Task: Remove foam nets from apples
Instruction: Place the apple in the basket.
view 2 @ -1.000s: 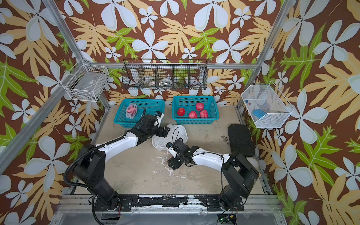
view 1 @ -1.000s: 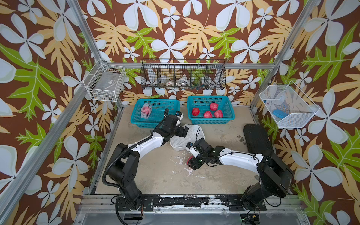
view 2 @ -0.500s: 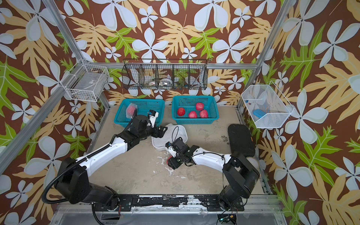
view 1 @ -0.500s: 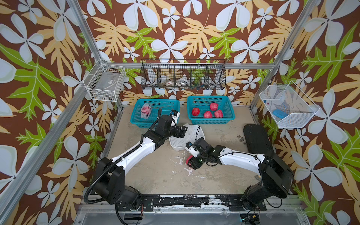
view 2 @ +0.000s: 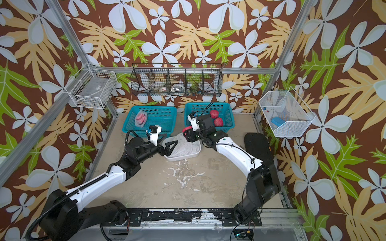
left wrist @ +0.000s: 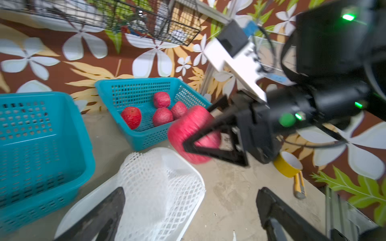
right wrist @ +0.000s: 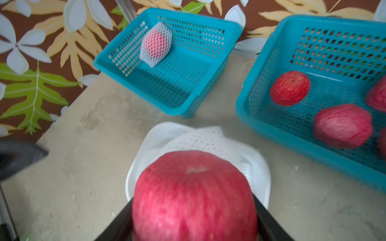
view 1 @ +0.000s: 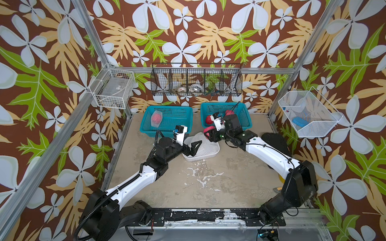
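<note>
In both top views your right gripper is clamped on a bare red apple just in front of the right-hand teal basket, a little right of centre. Lift it over the near rim and let go low, so it neither knocks the fruit already inside nor bounces out. The left gripper hangs with its fingers spread wide, holding nothing, over the white tray, where a shed foam net lies. Keep it out of the right arm's path, then send it to the left basket, where one netted apple waits up and left of centre. In a top view the right arm covers part of its basket, so only two loose apples show plainly. The left wrist view shows four inside, but the carried apple and its gripper are smeared by motion, and a yellow object beyond them is hard to identify. In the right wrist view the apple sits between two dark fingers. The contact points are hidden behind it, and the right-hand basket is cut off at the frame's edge.
</note>
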